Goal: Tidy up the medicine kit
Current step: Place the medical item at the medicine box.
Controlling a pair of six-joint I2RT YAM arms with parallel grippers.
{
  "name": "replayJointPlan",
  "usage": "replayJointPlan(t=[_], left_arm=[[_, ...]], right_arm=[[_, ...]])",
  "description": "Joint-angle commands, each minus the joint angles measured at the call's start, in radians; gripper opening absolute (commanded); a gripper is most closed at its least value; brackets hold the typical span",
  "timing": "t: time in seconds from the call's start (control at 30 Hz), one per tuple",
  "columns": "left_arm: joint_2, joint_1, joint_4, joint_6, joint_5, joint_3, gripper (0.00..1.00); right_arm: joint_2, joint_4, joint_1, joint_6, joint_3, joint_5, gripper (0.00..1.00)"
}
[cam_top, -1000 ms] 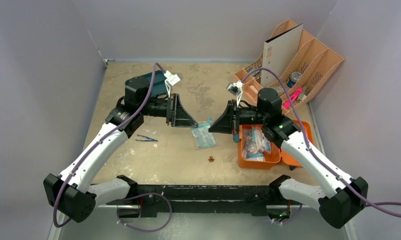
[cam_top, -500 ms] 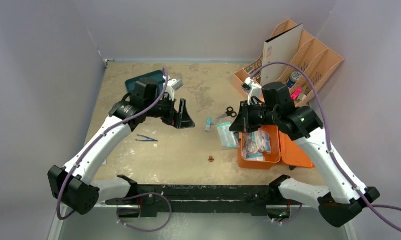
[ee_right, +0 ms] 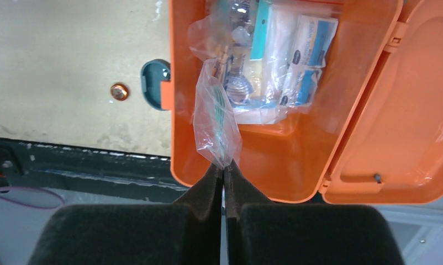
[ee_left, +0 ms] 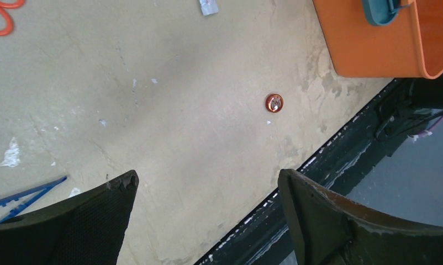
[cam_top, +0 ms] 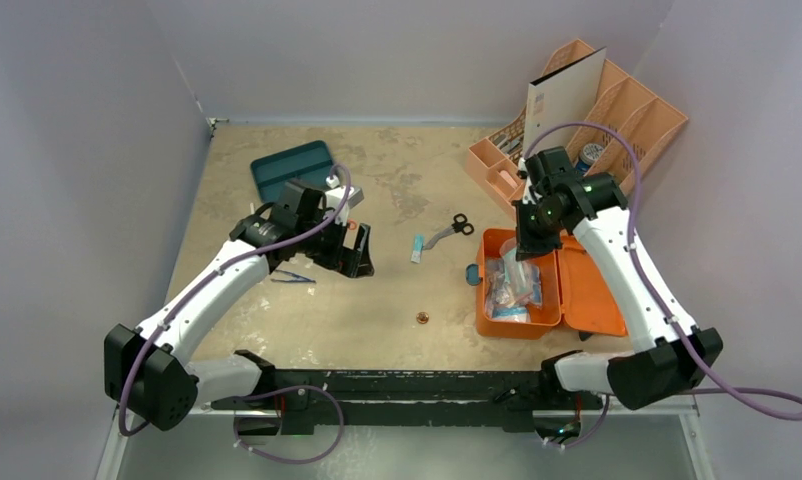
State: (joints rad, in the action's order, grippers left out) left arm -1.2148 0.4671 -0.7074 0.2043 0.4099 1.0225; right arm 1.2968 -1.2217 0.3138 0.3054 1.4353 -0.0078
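The bright orange rectangular plastic medicine kit (cam_top: 485, 305) lies open directly under the right gripper (ee_right: 225, 171), its hinged lid (ee_right: 407, 110) folded flat on the far side from the grey-blue latch (ee_right: 156, 83). Inside, white-and-blue wrapped dressings and clear bags fill the end away from the fingertips, while the floor nearest them is bare. The right gripper's jaws are pinched tight on the corner of a clear, crinkled plastic packet (ee_right: 216, 124) with something teal inside. The packet hangs over the case interior, close to the latch-side wall. Whether its free end touches the contents, I cannot tell.

The step in hand looks like dropping this packet into the kit. The next move probably calls for shifting slightly inward from that wall, lowering, then parting the jaws so the packet lands on the bare floor and not across the rim.

The left gripper (ee_left: 207, 182) is spread wide and holds nothing, hovering over the beige tabletop. A small round copper-coloured disc (ee_left: 274, 102) lies ahead of its fingertips, near the kit's outer wall. Thin blue plastic tweezers (ee_left: 20, 196) lie just beside one finger. Either one seems a likely next pickup.
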Motion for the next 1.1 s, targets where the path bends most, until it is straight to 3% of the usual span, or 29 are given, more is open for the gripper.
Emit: replayJointPlan(t=[0.0, 0.6, 0.83, 0.97, 1.07], left_arm=[[0.043, 0.005, 0.032, -0.022, -0.061, 0.009, 0.96], [0.036, 0.005, 0.033, -0.019, -0.05, 0.001, 0.96], [0.04, 0.005, 0.031, -0.019, -0.064, -0.001, 0.96], [0.035, 0.005, 0.026, -0.017, -0.071, -0.001, 0.95], [0.034, 0.005, 0.023, -0.017, -0.072, 0.0, 0.95]], right_arm=[[0.027, -0.002, -0.007, -0.047, -0.027, 0.039, 0.0], [0.107, 0.273, -0.105, -0.026, -0.239, -0.188, 0.0], [0.157, 0.26, -0.146, -0.027, -0.233, -0.039, 0.17], [0.148, 0.208, -0.148, -0.011, -0.184, 0.061, 0.35], [0.126, 0.173, -0.148, -0.005, -0.149, 0.068, 0.38]])
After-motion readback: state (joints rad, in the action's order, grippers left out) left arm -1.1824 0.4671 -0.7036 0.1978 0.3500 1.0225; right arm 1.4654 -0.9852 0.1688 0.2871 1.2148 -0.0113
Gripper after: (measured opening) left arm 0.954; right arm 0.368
